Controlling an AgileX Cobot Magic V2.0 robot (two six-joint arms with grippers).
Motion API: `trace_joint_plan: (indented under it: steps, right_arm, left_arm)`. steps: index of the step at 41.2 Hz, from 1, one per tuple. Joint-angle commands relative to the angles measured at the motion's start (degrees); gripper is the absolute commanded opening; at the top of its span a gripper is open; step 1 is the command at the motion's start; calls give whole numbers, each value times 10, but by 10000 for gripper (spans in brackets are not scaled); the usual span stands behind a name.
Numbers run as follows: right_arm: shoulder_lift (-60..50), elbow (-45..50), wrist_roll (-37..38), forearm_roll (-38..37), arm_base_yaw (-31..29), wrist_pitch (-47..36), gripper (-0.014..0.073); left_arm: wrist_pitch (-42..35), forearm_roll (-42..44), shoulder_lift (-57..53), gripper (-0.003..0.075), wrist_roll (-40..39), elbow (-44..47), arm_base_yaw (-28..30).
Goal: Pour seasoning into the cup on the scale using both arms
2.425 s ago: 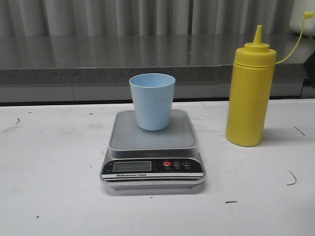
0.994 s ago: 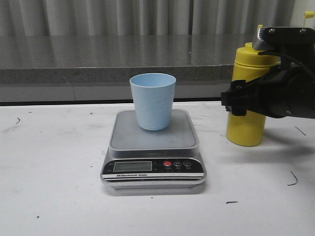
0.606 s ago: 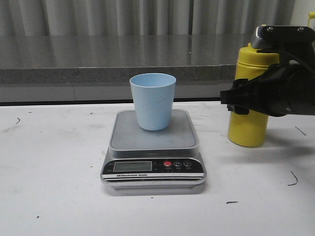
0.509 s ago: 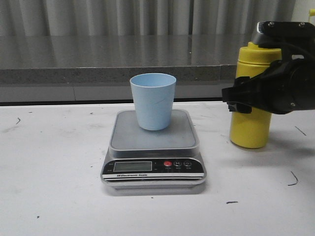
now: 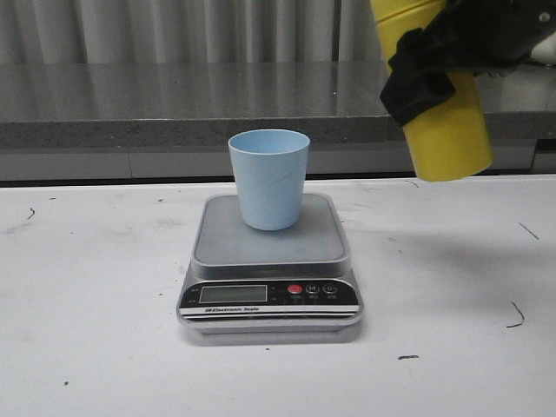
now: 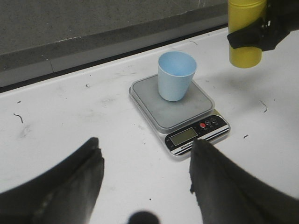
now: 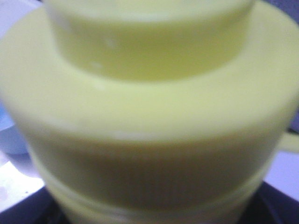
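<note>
Two arms share this scene. The right gripper (image 5: pixel 434 74) is closed around the yellow seasoning bottle (image 5: pixel 443 130), its black fingers (image 5: pixel 415 82) wrapped across the bottle's middle. The bottle hangs in the air above the white bench (image 5: pixel 95 295), up and to the right of the cup, leaning slightly with its top cut off by the upper edge of the front view. Its flat base is clear of the bench and casts a soft shadow below. In the right wrist view the bottle's ribbed yellow collar fills the picture, blurred by closeness.

The pale blue cup (image 5: pixel 268 178) stands upright on the grey platform of the scale (image 5: pixel 269 261), toward the platform's back edge. Its mouth is open and its inside looks plain blue. The scale's black front panel faces the camera, with a display, one red button and two dark ones.

The left gripper (image 6: pixel 145 182) hovers well short of the scale, its two dark fingers spread apart with nothing between them.

A grey stone ledge (image 5: pixel 174 113) runs behind the bench. Small dark marks dot the bench surface.
</note>
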Motion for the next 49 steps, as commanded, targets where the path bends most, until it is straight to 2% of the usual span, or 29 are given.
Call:
trace_joint_plan:
  steps: [1, 12, 23, 35, 49]
  right_arm:
    - [-27, -80, -26, -28, 1, 55, 274]
    - [27, -205, -25, -202, 63, 224, 274]
    - [103, -259, -23, -416, 141, 349, 274]
    - [156, -259, -23, -627, 168, 383, 276]
    - [159, -259, -23, -792, 168, 347, 276]
  left_arm:
    - [-44, -1, 2, 407, -4, -13, 0]
    - [-44, -1, 2, 407, -4, -13, 0]
    - [-44, -1, 2, 407, -4, -13, 0]
    - [-44, -1, 2, 407, -4, -13, 0]
    - [-44, -1, 2, 407, -4, -13, 0]
